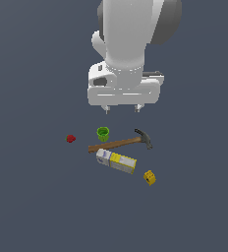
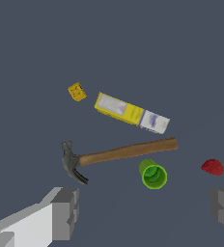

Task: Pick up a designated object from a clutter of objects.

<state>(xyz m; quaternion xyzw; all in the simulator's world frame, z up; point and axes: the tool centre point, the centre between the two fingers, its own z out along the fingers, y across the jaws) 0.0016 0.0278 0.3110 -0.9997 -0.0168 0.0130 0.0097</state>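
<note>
The tiny red lump (image 1: 71,139) lies on the dark floor at the exterior view's left, apart from the other items; it also shows in the wrist view (image 2: 213,167). My gripper (image 1: 121,109) hangs open and empty well above the floor, over the green cup (image 1: 102,133) and the hammer (image 1: 121,142). In the wrist view the two fingers (image 2: 65,212) stand wide apart, with the green cup (image 2: 154,174) and hammer (image 2: 119,155) between and beyond them. The red lump is near one finger, off to the side.
A yellow-and-white box (image 1: 116,161) lies beside the hammer handle, also in the wrist view (image 2: 131,113). A small yellow studded block (image 1: 150,177) sits at the exterior view's right, also in the wrist view (image 2: 77,91). The floor is flat dark grey.
</note>
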